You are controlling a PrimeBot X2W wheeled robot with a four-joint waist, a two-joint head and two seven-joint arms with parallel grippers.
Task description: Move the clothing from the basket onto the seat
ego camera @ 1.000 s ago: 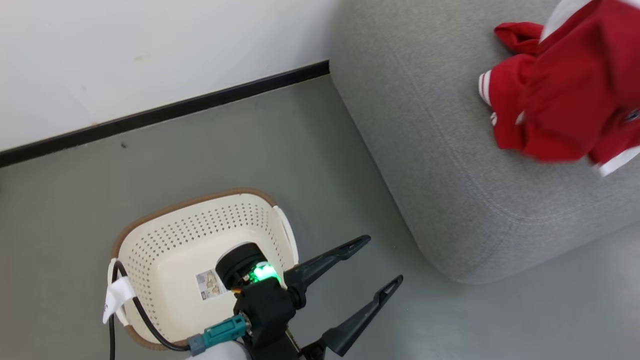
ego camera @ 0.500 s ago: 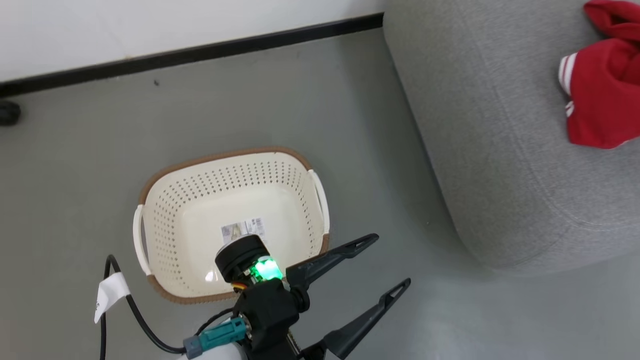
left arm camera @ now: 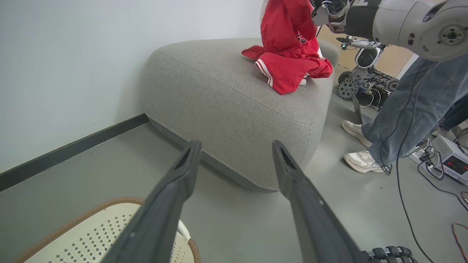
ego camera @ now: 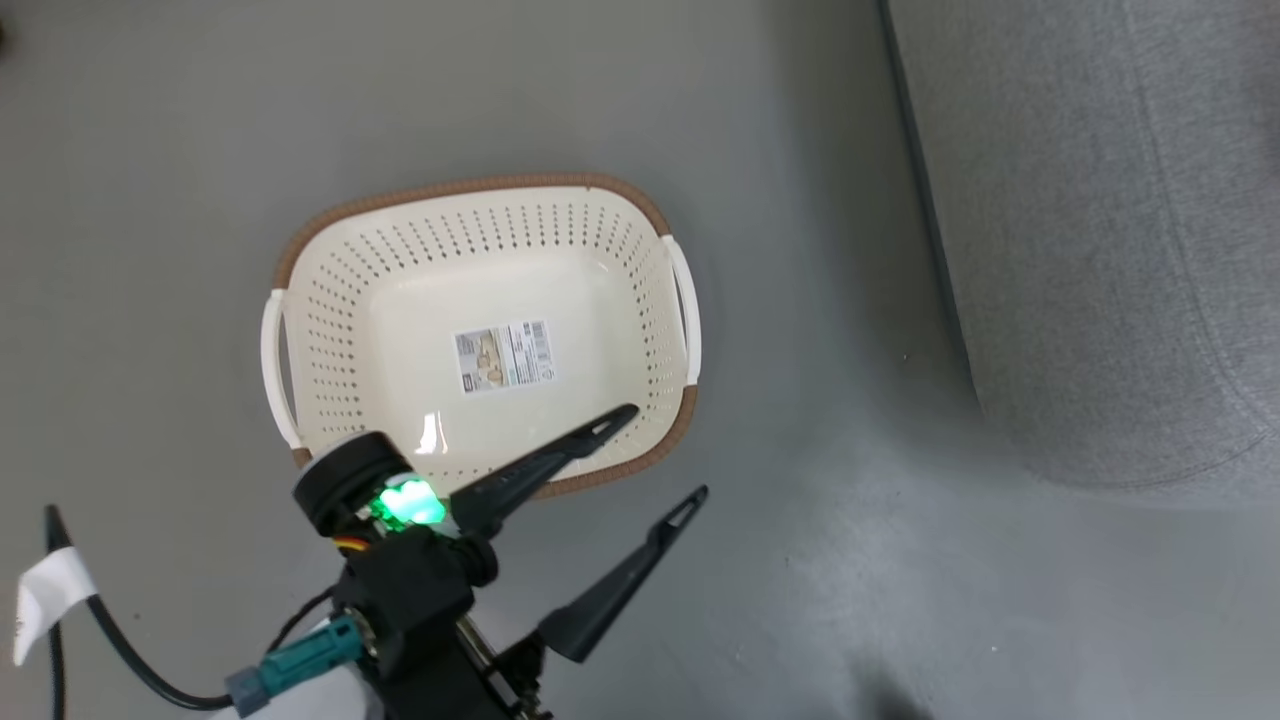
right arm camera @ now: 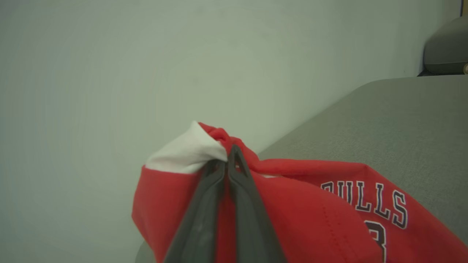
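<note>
The cream basket (ego camera: pixel 320 290) stands on the floor holding nothing but its paper label (ego camera: pixel 503 355). My left gripper (ego camera: pixel 665 450) hangs open over its near right rim, fingers spread and nothing between them. In the left wrist view that gripper (left arm camera: pixel 236 144) points at the grey seat (left arm camera: pixel 219 91), where red clothing (left arm camera: pixel 289 71) with white stripes lies. My right gripper (right arm camera: pixel 232 151) is shut on the red "BULLS" jersey (right arm camera: pixel 329 215), pinching its white-edged fold above the seat (right arm camera: pixel 395 120). The right arm (left arm camera: pixel 402 16) holds that jersey up over the heap.
A person in jeans (left arm camera: pixel 413 98) and white shoes (left arm camera: pixel 362 160) stands by the seat's far side. Another small wheeled robot (left arm camera: pixel 365 78), cables and an electronics box (left arm camera: pixel 449 162) lie on the floor there. A white wall with a dark skirting (left arm camera: pixel 73 149) runs behind.
The head camera has swung down and left, so the basket sits higher in the picture and the red clothing has left it. The left gripper stays open.
</note>
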